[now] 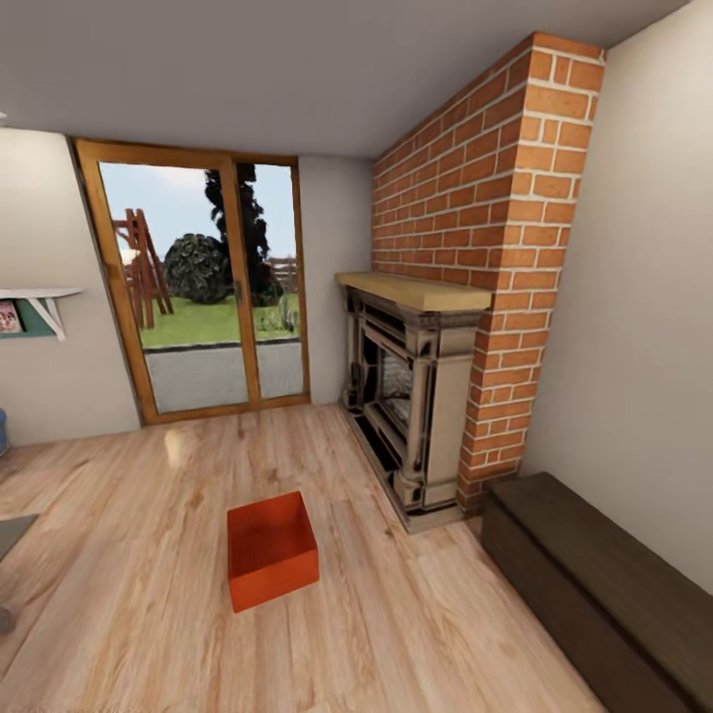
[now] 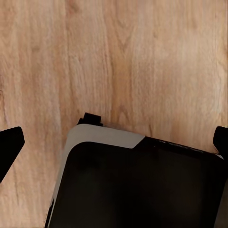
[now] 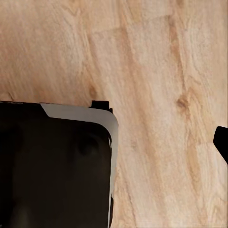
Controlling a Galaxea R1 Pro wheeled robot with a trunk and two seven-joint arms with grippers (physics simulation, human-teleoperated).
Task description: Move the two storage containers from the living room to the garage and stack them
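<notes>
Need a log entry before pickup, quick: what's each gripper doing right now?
Left gripper: open, holding nothing, above the light wood plank floor.
Right gripper: open, holding nothing; one fingertip shows at the picture's edge.

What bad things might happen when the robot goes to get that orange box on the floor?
1. The orange box sits low on the wood floor, so the robot must reach far down and might just push it along the planks.
2. The fireplace and dark bench stand close on the right, so the robot could bump them while turning.
</notes>
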